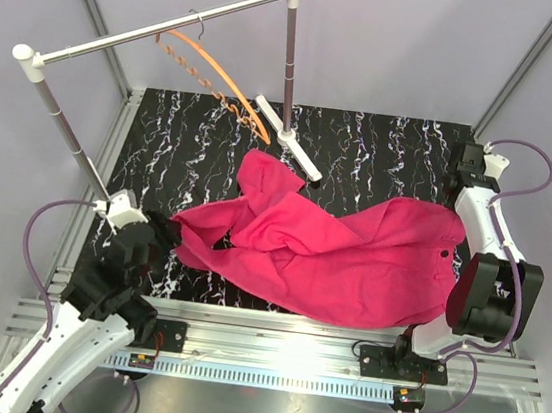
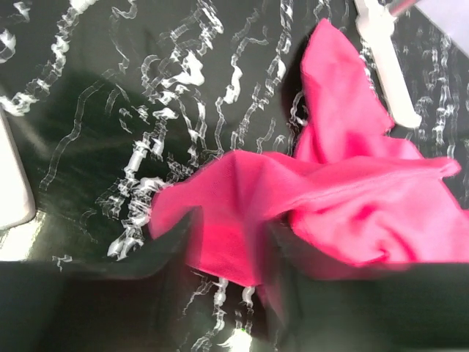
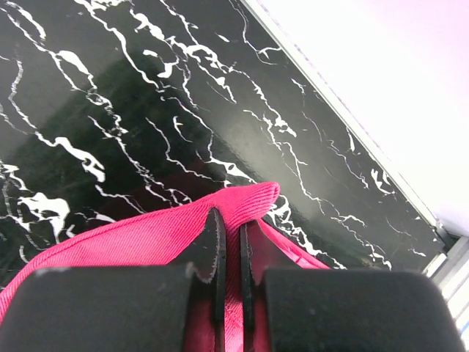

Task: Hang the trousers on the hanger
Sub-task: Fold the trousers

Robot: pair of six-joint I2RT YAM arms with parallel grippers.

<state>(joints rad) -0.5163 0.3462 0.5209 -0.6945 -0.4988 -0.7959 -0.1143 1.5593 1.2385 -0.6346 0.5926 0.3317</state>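
Right end effector pinches the trousers; left end effector gapes.

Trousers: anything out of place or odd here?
The trousers lie crumpled and twisted on the table, with one end bunched up near the rail's white foot. The hanger hangs bare on the rail. No damage shows.
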